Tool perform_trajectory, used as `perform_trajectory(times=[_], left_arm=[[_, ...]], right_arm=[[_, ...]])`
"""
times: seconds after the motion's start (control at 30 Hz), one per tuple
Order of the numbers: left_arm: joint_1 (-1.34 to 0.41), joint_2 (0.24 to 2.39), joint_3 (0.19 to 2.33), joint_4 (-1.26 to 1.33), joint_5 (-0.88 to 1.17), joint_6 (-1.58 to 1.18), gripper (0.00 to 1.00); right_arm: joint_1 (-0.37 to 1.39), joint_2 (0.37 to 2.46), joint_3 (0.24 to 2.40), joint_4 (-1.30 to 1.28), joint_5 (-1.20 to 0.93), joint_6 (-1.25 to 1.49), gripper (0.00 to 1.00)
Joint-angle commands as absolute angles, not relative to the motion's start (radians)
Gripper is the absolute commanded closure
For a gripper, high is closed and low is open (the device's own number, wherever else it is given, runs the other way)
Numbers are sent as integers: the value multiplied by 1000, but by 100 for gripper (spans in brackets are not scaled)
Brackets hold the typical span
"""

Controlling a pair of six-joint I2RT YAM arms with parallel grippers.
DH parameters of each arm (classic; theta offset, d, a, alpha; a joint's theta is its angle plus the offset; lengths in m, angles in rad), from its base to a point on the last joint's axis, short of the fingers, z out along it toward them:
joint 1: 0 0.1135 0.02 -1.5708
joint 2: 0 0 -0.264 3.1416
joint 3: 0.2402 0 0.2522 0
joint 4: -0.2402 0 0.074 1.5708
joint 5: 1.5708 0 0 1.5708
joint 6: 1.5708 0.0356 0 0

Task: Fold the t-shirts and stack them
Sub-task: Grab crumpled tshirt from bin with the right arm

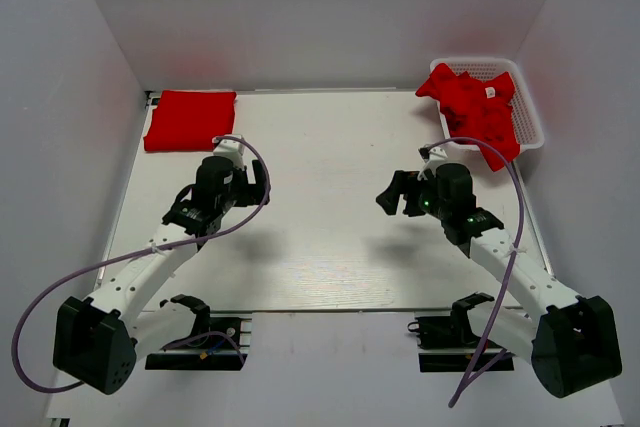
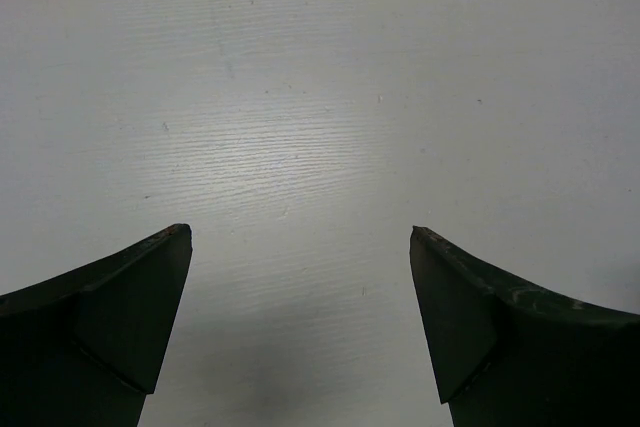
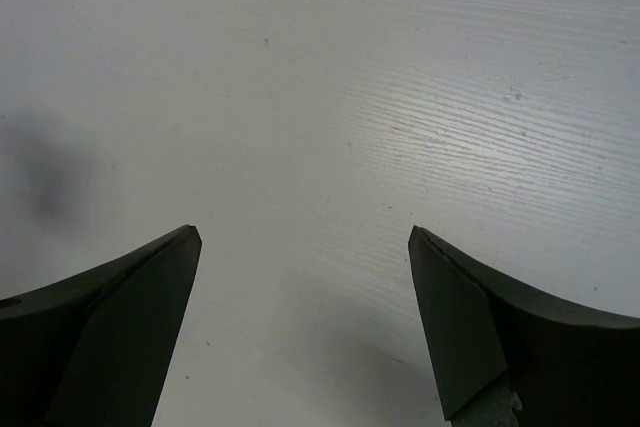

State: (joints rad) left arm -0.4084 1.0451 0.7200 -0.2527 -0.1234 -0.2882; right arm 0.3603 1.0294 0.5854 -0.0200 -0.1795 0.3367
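Claws being held open and empty, between one shirt and the next.
Jaws of the left claw [image 2: 300, 230] and of the right claw [image 3: 305, 230] are being held spread wide, with nothing being gripped, each claw being hovered above the white wood-grained table [image 1: 330, 247]. Further out, one flat folded bright red cloth t-shirt [image 1: 189, 119] is lying at the far left corner, close to the left claw, while a crumpled heap of bright red t-shirts [image 1: 470, 107] is being held in the white plastic lattice basket [image 1: 497, 68] at the far right, near the right claw. One fold is being judged done, and fetching the next shirt is being judged the step in hand. A reach of the right claw into the basket is being called for, with one layer being pinched so that a single shirt is drawn out.
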Motion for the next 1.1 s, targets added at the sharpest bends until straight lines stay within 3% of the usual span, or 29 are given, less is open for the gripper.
perform_trajectory(times=[0.0,0.13,0.37,0.63,0.93,1.07], left_arm=[[-413,1052,745,-235,-109,-269,0],[-413,1052,746,-244,-97,-268,0],[-413,1043,736,-235,-87,-258,0],[-413,1052,746,-244,-120,-258,0],[-413,1106,765,-262,-149,-249,0],[-404,1141,776,-262,-170,-239,0]], right_arm=[[357,1028,612,61,-204,324,10],[357,1078,670,45,-175,293,10],[339,1325,1031,-130,188,321,10],[213,1630,1481,-291,371,285,10],[61,2044,1969,-419,330,172,10],[14,2190,2090,-433,267,173,10]])
